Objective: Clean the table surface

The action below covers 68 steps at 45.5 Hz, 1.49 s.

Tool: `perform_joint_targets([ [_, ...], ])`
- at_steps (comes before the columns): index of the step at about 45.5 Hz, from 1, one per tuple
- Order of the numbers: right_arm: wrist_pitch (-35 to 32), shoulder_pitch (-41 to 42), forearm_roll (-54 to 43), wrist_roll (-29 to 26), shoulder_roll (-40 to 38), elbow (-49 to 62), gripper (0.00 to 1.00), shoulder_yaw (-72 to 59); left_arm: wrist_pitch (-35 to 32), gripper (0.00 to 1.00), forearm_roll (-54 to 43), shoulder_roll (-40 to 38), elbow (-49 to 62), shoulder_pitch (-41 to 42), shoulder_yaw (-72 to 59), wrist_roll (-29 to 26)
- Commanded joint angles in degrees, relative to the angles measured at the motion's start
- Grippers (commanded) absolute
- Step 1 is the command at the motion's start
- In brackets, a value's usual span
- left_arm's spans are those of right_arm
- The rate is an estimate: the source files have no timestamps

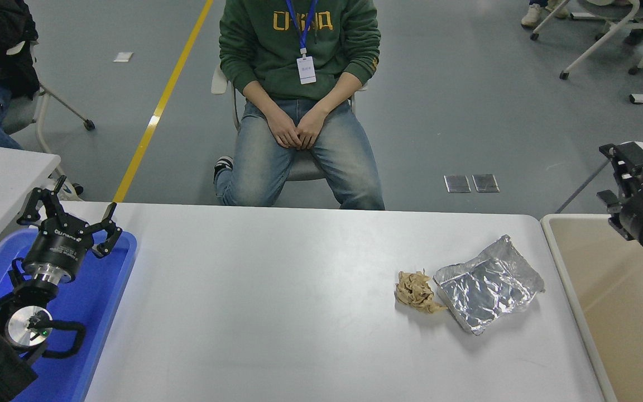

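The table surface [277, 301] fills the lower middle of the view, wide, white and smooth. Toward its right edge a crumpled brown paper wad [415, 291] lies touching a flattened foil tray [488, 283], the wad on the tray's left. A blue tray [106, 290] sits over the tabletop's left edge; above it the left gripper [70, 215] hovers with fingers spread wide, holding nothing. Off the right edge stands a beige bin [612, 301], and over it the right gripper [625, 162]; its fingers are parted wide. A seated person [299, 106] faces the far edge.
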<state>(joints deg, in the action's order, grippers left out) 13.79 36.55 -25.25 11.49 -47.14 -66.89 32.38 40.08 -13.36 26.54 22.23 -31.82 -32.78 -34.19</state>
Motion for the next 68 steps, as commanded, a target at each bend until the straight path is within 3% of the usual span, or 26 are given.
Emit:
perform_joint_targets([
  [1, 0.01, -2.62, 0.02, 0.11, 6.35, -3.16, 1.0, 2.68, 0.0, 1.0, 0.0, 0.0, 0.0, 0.0, 0.0, 0.0],
  [18, 0.62, -11.76, 0.29, 0.11, 27.71, 3.34, 1.0, 20.08, 0.0, 1.0, 0.0, 0.0, 0.0, 0.0, 0.0, 0.0],
  [33, 0.8, -15.27, 0.29, 2.57, 36.59, 4.84, 1.0, 21.76, 0.0, 1.0, 0.0, 0.0, 0.0, 0.0, 0.0, 0.0],
  [54, 0.8, -15.28, 0.02, 2.57, 36.25, 6.07, 1.0, 20.79, 0.0, 1.0, 0.0, 0.0, 0.0, 0.0, 0.0, 0.0],
  [68, 0.36, -12.73, -1.21, 2.57, 29.75, 5.63, 1.0, 11.66, 0.0, 1.0, 0.0, 0.0, 0.0, 0.0, 0.0, 0.0],
])
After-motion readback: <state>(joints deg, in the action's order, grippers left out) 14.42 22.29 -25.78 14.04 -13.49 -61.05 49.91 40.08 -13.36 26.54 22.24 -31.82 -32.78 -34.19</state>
